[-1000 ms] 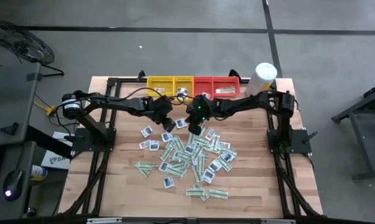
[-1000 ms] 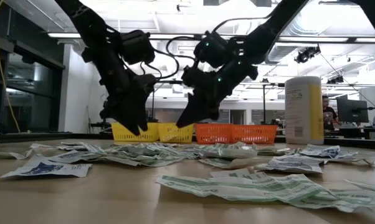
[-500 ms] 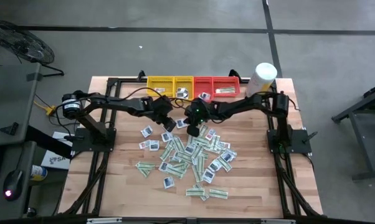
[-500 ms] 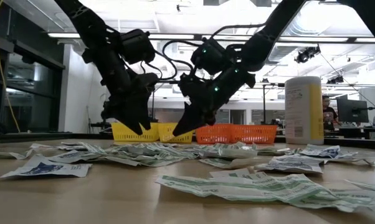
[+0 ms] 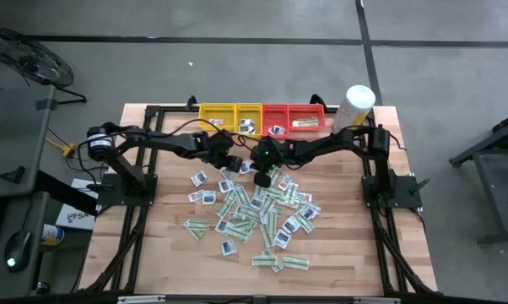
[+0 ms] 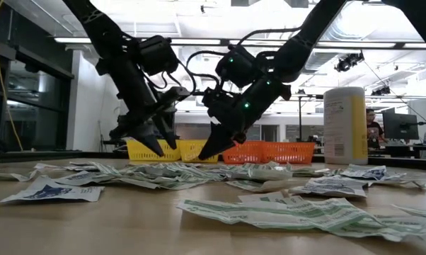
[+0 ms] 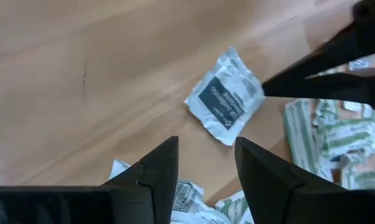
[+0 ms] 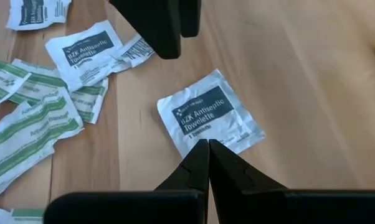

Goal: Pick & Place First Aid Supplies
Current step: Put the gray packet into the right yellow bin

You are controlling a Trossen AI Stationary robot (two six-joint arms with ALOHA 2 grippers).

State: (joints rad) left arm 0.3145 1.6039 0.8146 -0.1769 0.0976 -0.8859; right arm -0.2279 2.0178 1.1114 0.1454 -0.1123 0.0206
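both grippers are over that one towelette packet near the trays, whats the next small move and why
Probably the right gripper should open before lowering: its fingers are shut, tips right at the edge of the square towelette packet, which lies flat on the wooden table, held by nothing. The left gripper hangs open just above the same packet, so one arm should back off.

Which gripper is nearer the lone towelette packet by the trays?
Right. The right gripper, shut, hangs at the packet's edge; the left gripper, open, hovers slightly farther off.
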